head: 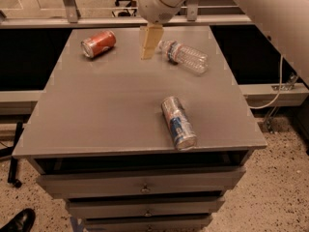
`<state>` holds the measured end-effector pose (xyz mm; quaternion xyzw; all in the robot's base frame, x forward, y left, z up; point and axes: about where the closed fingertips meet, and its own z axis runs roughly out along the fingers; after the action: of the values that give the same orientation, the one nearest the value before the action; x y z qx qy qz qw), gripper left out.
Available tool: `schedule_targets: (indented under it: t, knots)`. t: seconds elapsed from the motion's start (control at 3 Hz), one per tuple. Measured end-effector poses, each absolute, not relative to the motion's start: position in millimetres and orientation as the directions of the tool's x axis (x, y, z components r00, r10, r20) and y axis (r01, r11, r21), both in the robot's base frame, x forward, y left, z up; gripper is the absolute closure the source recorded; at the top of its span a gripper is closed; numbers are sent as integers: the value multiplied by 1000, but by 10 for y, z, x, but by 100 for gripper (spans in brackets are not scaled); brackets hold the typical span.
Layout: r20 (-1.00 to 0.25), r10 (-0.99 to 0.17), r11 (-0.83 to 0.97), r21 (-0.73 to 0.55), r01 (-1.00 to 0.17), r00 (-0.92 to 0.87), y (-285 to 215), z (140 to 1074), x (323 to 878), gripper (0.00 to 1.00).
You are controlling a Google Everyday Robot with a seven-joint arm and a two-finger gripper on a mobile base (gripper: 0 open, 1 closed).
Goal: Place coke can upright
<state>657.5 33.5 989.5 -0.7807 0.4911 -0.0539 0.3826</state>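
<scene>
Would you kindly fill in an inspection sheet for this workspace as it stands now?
Surface: grey table, three things lying on it.
Job's things: coke can on its side, far left, not upright.
Clutter: bottle lying far right; silver can lying near front edge.
Grippers: gripper above far middle, between coke can and bottle, touching neither.
Cables: white cable hanging right of table.
Surroundings: drawers below; shoe on floor, left.

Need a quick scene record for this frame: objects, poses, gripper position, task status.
coke can: on its side, far left of the table
gripper: over the far middle, between coke can and water bottle, touching neither
water bottle: on its side, far right
silver-and-blue can: on its side, near right
task status: coke can not yet upright
</scene>
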Motion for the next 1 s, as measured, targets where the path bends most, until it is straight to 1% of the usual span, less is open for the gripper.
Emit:
schedule_targets:
  t: [0.33, 0.67, 1.0]
  knots:
    - [-212, -787, -275, -720, -637, 579, 579, 9932, 7044, 0]
    - [-46, -777, -374, -768, -520, 628, 962, 9841, 7678, 0]
    - [57, -779, -437, -763, -476, 624, 1097, 9743, 7981, 0]
